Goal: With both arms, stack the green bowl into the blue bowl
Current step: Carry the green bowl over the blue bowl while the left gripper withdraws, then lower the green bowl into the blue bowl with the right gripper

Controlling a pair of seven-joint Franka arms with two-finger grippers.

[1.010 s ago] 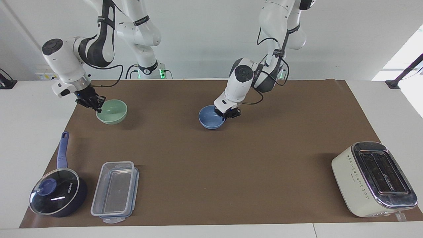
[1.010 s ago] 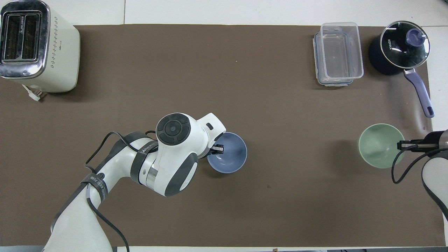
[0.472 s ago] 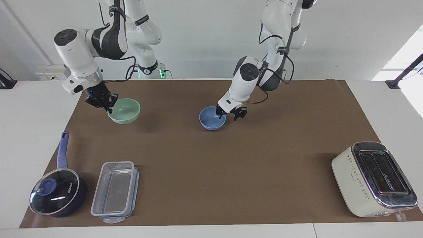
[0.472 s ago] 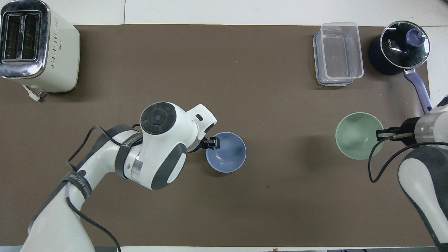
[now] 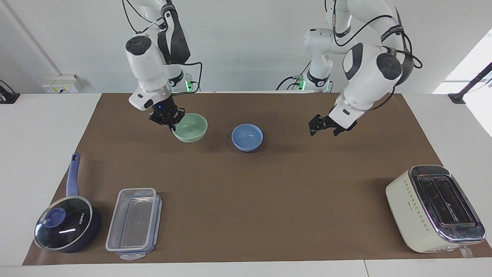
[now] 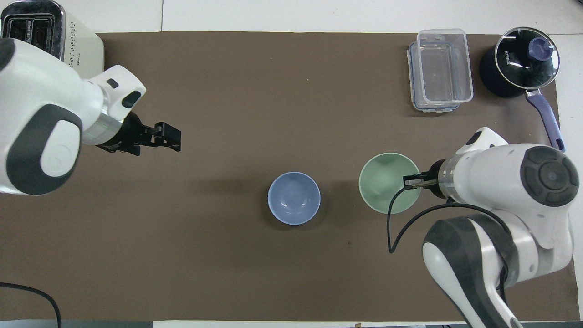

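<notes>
Two bowls sit close: with the right gripper pinching the green bowl rim, carry it level over the blue bowl mid-mat, leaving the spread left gripper clear.

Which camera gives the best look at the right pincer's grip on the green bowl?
The facing view: the right pincer is seen side-on, shut on the rim of the green bowl, which hangs above the mat. The overhead view shows the right pincer at the rim and the bowl's inside, but not its height.
</notes>
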